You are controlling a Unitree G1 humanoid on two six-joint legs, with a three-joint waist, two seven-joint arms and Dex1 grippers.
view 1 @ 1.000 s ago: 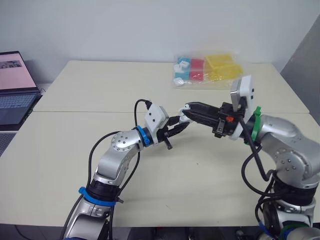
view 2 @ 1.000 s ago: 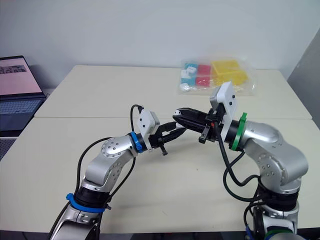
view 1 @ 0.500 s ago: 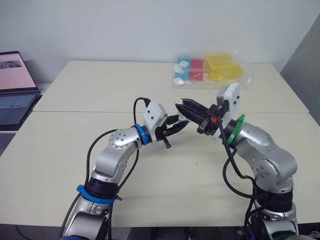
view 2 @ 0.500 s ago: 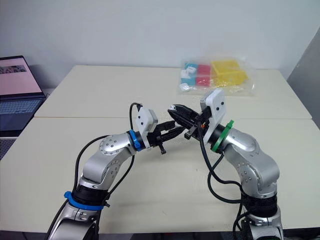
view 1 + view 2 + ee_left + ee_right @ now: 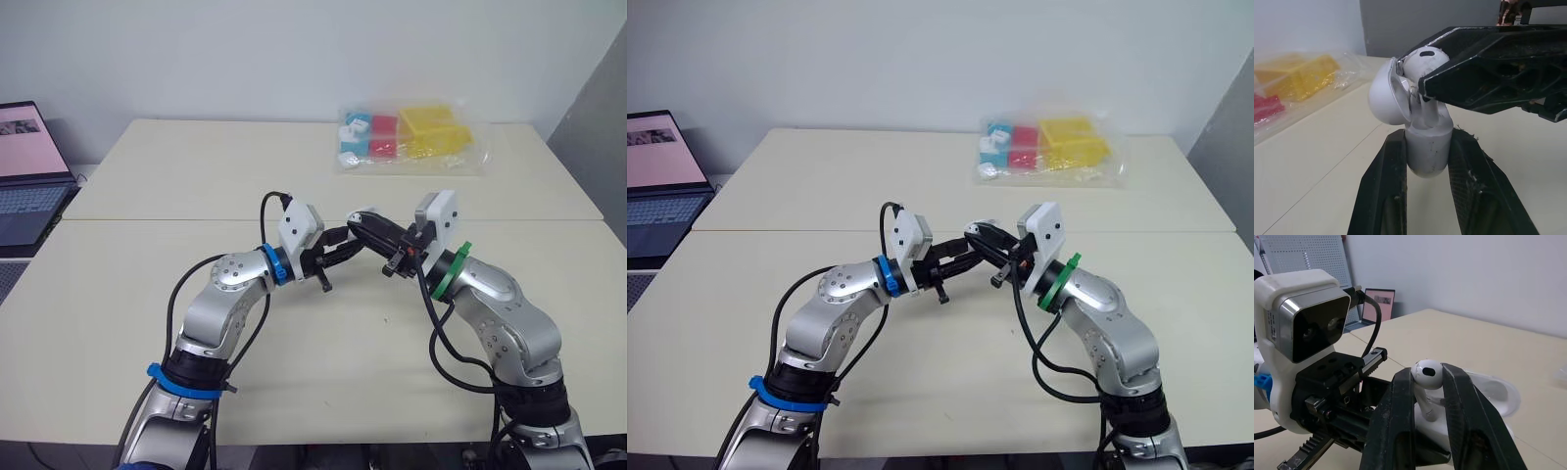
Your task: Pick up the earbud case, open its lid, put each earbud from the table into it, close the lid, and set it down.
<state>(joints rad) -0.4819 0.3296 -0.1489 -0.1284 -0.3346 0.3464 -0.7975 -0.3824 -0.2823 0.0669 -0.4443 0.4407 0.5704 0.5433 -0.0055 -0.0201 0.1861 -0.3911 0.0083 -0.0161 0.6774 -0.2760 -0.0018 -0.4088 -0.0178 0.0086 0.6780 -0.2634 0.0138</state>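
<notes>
The white earbud case is held above the middle of the table with my left gripper shut on its body. Its lid is hinged open and tilted back. My right gripper is shut on a white earbud, whose stem points down into the case's open top. In the head views the two grippers meet tip to tip, left gripper below and right gripper above, with the case showing white between them.
A clear plastic bag of red, blue and yellow blocks lies at the table's far right. An open laptop sits off the table's left side. A seam runs across the tabletop behind the arms.
My right arm has drawn in toward the left; its gripper came down onto the case's open top with the earbud. The left gripper has barely moved.
</notes>
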